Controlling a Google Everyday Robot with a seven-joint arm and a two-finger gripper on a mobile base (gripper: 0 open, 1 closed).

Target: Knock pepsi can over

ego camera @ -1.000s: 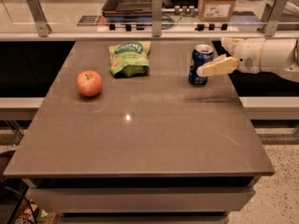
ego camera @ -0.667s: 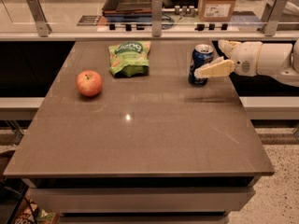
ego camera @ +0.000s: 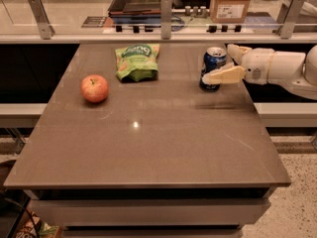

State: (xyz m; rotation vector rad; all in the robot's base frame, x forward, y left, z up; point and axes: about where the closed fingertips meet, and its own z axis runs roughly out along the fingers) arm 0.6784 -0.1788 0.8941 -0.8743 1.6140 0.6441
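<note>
The pepsi can (ego camera: 213,62), blue with a silver top rim, stands upright near the table's right edge at the back. My gripper (ego camera: 218,63) reaches in from the right on a white arm (ego camera: 277,67). It is open, with the can at its fingertips. The near finger (ego camera: 225,76) lies across the can's lower front, and the far finger (ego camera: 237,51) sits behind the can on its right. The can is partly hidden by the near finger.
A green snack bag (ego camera: 137,62) lies at the back middle of the brown table (ego camera: 148,148). A red apple (ego camera: 94,88) sits at the left. A railing with metal posts (ego camera: 166,16) runs behind the table, with a cardboard box (ego camera: 231,1) beyond it.
My gripper has moved slightly left, so its fingers reach further around the can. The can still stands in the same spot.
</note>
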